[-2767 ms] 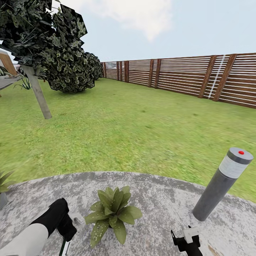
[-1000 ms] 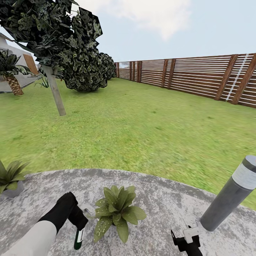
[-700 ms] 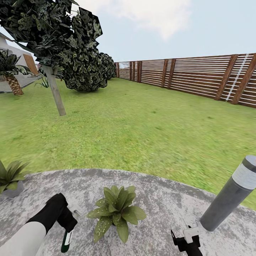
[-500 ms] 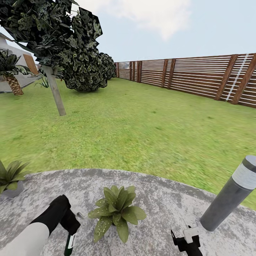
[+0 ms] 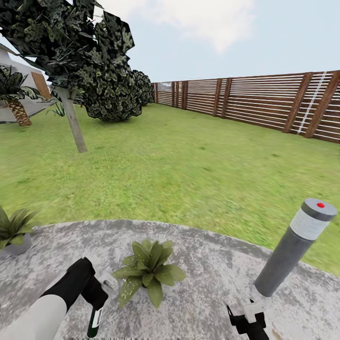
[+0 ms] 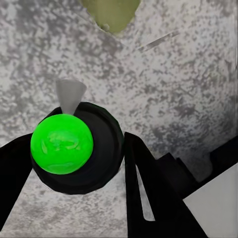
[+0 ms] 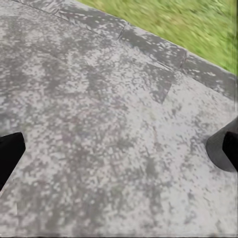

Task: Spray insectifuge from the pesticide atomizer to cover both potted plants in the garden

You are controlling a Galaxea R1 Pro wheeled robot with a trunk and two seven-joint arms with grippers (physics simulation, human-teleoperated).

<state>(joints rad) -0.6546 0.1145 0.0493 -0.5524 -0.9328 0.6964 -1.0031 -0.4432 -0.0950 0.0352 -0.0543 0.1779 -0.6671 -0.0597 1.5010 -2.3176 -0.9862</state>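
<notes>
My left gripper (image 5: 97,302) is shut on the pesticide atomizer (image 5: 95,320), a dark green bottle with a white label that hangs low over the stone patio (image 5: 212,269). In the left wrist view the black fingers (image 6: 144,183) clamp the dark bottle (image 6: 99,148), which carries a bright green ball and a whitish nozzle (image 6: 69,94). One potted plant (image 5: 148,271) stands just right of that gripper, a leaf tip (image 6: 109,12) showing beyond the bottle. The second potted plant (image 5: 14,229) sits at the patio's left edge. My right gripper (image 5: 248,318) is open and holds nothing.
A tall grey bollard lamp (image 5: 293,248) with a red dot stands on the patio at the right, close to my right gripper. Lawn (image 5: 179,165) stretches ahead to a brown slat fence (image 5: 264,101). A leafy tree (image 5: 71,118) and a palm (image 5: 16,104) stand far left.
The view has shifted, bringing the whole bollard lamp into the picture. Over the last second my left gripper held the atomizer almost still beside the near plant's leaves.
</notes>
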